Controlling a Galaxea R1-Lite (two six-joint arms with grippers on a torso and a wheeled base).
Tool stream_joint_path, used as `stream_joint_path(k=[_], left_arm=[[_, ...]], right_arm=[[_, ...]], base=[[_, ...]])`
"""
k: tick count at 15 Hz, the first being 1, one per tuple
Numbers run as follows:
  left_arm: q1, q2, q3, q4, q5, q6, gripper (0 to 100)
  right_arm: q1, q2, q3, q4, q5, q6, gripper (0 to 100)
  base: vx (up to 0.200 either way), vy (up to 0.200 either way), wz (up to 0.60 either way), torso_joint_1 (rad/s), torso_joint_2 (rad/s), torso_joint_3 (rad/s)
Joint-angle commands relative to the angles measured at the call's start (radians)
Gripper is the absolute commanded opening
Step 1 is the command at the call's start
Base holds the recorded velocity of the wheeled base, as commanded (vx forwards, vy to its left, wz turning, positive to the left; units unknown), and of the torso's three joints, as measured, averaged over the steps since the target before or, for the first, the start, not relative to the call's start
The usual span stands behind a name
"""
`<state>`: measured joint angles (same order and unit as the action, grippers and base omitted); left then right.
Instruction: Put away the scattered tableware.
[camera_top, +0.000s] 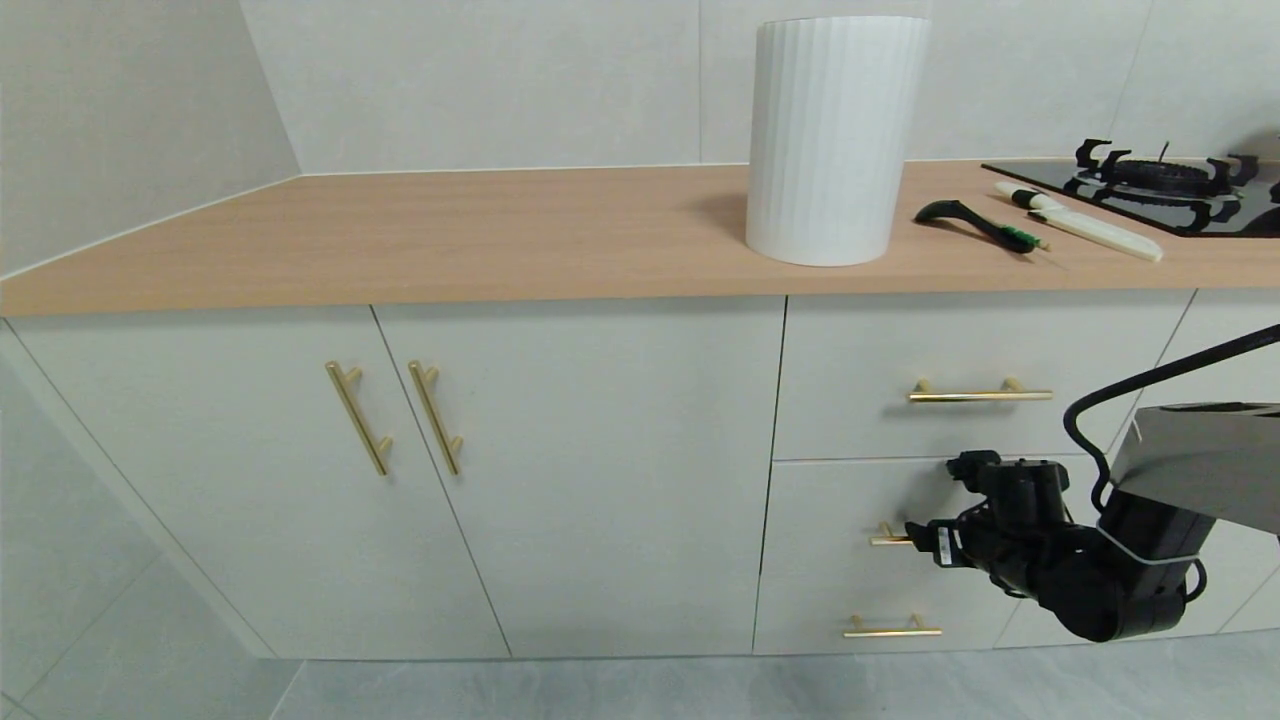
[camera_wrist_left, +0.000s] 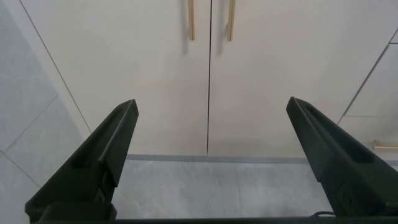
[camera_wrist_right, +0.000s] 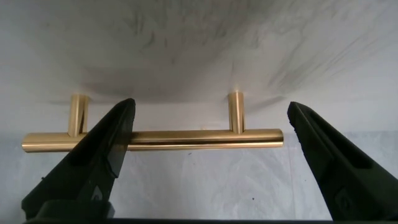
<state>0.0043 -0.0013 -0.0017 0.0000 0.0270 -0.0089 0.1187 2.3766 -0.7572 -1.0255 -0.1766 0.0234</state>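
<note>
Right claw (camera_wrist_right: 210, 109), fingers apart, is just before a brass drawer handle (camera_wrist_right: 186, 138), left claw (camera_wrist_left: 212, 102) is also apart facing cupboard doors (camera_wrist_left: 155, 74), and knife (camera_top: 1090, 225) and peeler (camera_top: 975, 222) lie near the tabletop's (camera_top: 450, 230) right end.

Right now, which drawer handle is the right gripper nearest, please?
The middle drawer handle: the open right gripper faces it, unlike the top handle and bottom handle.

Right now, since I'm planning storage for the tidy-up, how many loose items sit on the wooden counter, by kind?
White ribbed cylindrical container: 1
Black curved-handled utensil: 1
White-bladed knife: 1
Total: 3
</note>
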Motion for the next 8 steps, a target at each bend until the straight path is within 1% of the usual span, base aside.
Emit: stream_joint_path(k=[1, 7, 8], left_arm=[[0.000, 0.001, 0.000, 0.000, 0.001, 0.000, 100], [0.000, 0.001, 0.000, 0.000, 0.001, 0.000, 100], [0.000, 0.001, 0.000, 0.000, 0.001, 0.000, 100]], right_arm=[[-0.001, 0.000, 0.003, 0.004, 0.000, 0.000, 100], [0.001, -0.005, 0.015, 0.005, 0.000, -0.003, 100], [-0.001, -0.005, 0.022, 0.007, 0.002, -0.020, 100]], base=[[0.000, 0.000, 0.00, 0.000, 0.00, 0.000], [0.000, 0.000, 0.00, 0.000, 0.00, 0.000], [0.000, 0.000, 0.00, 0.000, 0.00, 0.000]])
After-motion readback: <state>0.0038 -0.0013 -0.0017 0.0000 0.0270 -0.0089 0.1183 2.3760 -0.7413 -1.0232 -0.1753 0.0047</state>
